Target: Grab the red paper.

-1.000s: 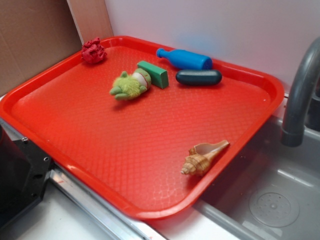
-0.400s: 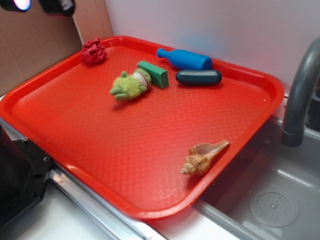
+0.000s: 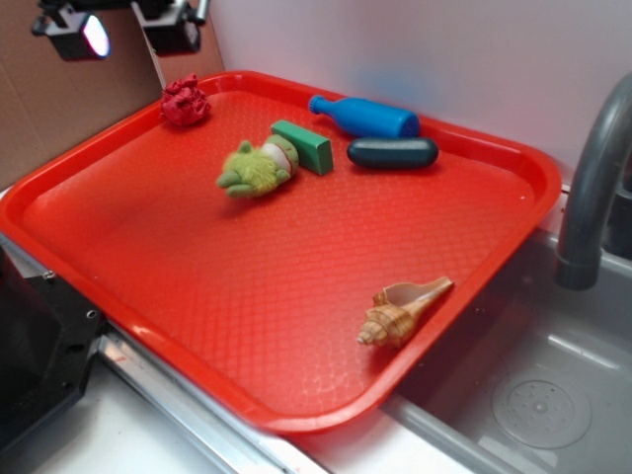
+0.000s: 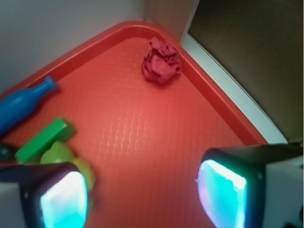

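The red paper (image 3: 185, 101) is a small dark-red crumpled ball lying in the far left corner of the red tray (image 3: 296, 415). In the wrist view the red paper (image 4: 162, 61) sits near the top centre, well ahead of my fingers. My gripper (image 3: 128, 30) hangs high at the upper left of the exterior view, above and left of the ball. It is open, with glowing pads far apart and only bare tray between them in the wrist view, around the gripper (image 4: 145, 194).
On the tray lie a green plush toy (image 3: 255, 168), a green block (image 3: 304, 146), a blue bottle (image 3: 365, 117), a dark capsule-shaped object (image 3: 392, 152) and a seashell (image 3: 403, 310). A cardboard wall (image 3: 59, 99) stands left. A grey faucet (image 3: 592, 178) and sink (image 3: 533, 395) are right.
My gripper has come into the exterior view from the top left edge and dropped lower toward the tray's far left corner. Nothing on the tray has moved.
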`<state>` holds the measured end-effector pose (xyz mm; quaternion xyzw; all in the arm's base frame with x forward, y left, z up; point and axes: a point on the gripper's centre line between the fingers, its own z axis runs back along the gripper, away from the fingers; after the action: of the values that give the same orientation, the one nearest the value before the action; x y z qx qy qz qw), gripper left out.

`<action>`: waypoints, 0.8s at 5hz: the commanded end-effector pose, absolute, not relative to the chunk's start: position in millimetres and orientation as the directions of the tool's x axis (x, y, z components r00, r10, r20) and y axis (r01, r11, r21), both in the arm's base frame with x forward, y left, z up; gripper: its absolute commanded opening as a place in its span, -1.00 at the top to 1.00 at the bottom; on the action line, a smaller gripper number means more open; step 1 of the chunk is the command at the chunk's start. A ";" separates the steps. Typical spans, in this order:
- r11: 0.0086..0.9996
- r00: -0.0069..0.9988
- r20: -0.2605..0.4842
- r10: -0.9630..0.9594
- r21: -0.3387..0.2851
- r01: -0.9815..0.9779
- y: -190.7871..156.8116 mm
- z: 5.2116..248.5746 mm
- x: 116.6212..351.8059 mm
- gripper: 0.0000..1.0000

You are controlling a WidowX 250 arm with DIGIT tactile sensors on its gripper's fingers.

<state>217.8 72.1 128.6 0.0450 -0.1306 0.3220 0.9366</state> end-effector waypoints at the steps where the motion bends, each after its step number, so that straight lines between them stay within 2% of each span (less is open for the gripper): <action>1: 0.775 0.736 0.305 0.604 -0.011 -0.632 83.2 138.4 217.1 -1.00; 3: 0.775 0.736 0.305 0.604 -0.011 -0.632 83.2 138.4 217.1 -1.00; 4: 0.711 0.677 0.333 0.657 0.028 -0.703 95.5 112.3 226.5 -1.00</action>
<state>228.0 87.3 101.1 0.0768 -0.1341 0.3684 0.9167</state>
